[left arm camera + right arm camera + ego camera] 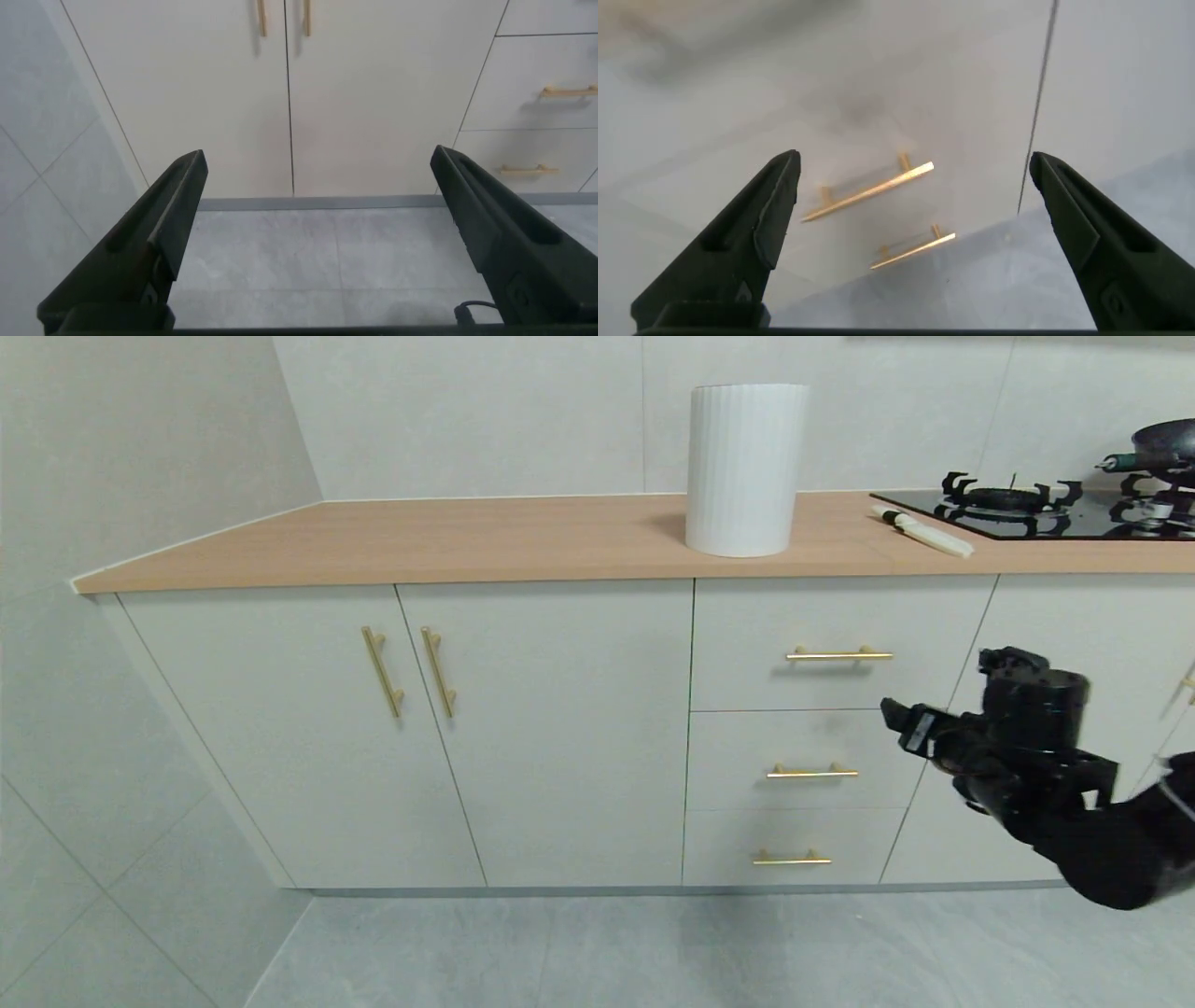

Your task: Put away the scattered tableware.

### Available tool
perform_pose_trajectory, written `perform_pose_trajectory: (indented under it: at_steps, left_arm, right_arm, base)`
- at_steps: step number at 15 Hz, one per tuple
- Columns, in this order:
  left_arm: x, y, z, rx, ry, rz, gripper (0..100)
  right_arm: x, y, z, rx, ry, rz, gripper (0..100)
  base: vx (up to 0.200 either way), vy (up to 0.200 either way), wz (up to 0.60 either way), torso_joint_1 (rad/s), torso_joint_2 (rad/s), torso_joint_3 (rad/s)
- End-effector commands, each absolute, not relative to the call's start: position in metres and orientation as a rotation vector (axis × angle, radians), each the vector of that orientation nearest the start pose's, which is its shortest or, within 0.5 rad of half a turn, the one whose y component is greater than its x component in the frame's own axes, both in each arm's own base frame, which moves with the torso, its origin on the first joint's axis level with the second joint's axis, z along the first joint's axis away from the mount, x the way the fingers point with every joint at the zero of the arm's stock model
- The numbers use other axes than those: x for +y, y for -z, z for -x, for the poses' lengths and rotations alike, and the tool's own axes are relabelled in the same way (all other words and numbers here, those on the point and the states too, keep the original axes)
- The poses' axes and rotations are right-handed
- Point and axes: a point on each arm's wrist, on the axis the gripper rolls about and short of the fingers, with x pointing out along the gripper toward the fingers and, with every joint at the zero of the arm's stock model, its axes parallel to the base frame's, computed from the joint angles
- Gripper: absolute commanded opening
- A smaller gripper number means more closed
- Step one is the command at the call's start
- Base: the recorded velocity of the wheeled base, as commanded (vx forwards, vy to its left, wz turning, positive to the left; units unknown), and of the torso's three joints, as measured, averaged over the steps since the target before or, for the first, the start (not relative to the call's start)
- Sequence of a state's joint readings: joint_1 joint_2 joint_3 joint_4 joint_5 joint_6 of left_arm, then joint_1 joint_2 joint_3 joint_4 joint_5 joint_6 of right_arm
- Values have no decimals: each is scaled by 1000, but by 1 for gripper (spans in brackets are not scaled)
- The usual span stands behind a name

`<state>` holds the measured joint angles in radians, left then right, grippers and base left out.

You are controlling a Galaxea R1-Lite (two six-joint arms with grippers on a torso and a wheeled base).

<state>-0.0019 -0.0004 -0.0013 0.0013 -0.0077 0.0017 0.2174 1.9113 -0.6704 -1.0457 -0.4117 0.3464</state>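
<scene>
- Wooden countertop point(467, 537) is running along over pale cabinets, well above the right claw point(901, 728).
- That right claw is hanging released, fingers spread wide, facing the drawer stack point(794, 756), near the middle gold handle point(812, 772).
- A pale utensil point(921, 531) is lying on the countertop above this claw, just beside the cooktop point(1046, 513).
- A white ribbed canister point(745, 469) is standing upright, up and leftward of it.
- The left claw point(318, 159) is gaping released too, with grey floor point(308, 252) and the double doors point(280, 93) lying ahead of it.

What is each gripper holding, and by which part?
Nothing is held: the left gripper and the right gripper are both open, with nothing between their fingers.
</scene>
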Motion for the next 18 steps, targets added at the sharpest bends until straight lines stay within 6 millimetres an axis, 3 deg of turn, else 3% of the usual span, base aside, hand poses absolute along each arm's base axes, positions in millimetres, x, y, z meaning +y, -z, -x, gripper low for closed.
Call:
perform_pose_trajectory:
  at_steps: [1,2,4,7,9,10,12,13,16,18]
  left_arm:
    - [0,-76,23,0,9,-2,100]
    - [0,-76,23,-2,9,-2,100]
    - [0,-75,23,2,9,-2,100]
    - [0,-76,23,0,9,-2,100]
    - [0,-76,23,0,9,-2,100]
    - [0,-76,23,0,9,-2,100]
    - [0,-76,23,0,9,-2,100]
    - [0,-76,23,0,9,-2,100]
    - [0,-75,23,2,9,-2,100]
    - [0,-75,23,2,9,-2,100]
  right_arm:
    - [47,-182,-217,-6,182,-224,100]
    - [37,-195,-179,-75,179,-173,100]
    - [23,-208,-128,-194,201,-80,100]
    - [1,-214,-67,-290,319,31,100]
    - [-8,-205,-21,-300,383,54,100]
    - [-9,-202,-12,-299,387,56,100]
    - [-12,-184,36,-286,428,66,100]
    - [-13,-178,51,-280,432,68,100]
    - [-10,-167,68,-293,443,78,100]
    - [-9,-155,61,-260,408,86,100]
  base:
    - [0,0,0,0,0,0]
    - [0,0,0,0,0,0]
    - [0,0,0,0,0,0]
    - [0,0,0,0,0,0]
    - [0,0,0,0,0,0]
    - [0,0,0,0,0,0]
    - [0,0,0,0,0,0]
    - [0,0,0,0,0,0]
    - [0,0,0,0,0,0]
    - [0,0,0,0,0,0]
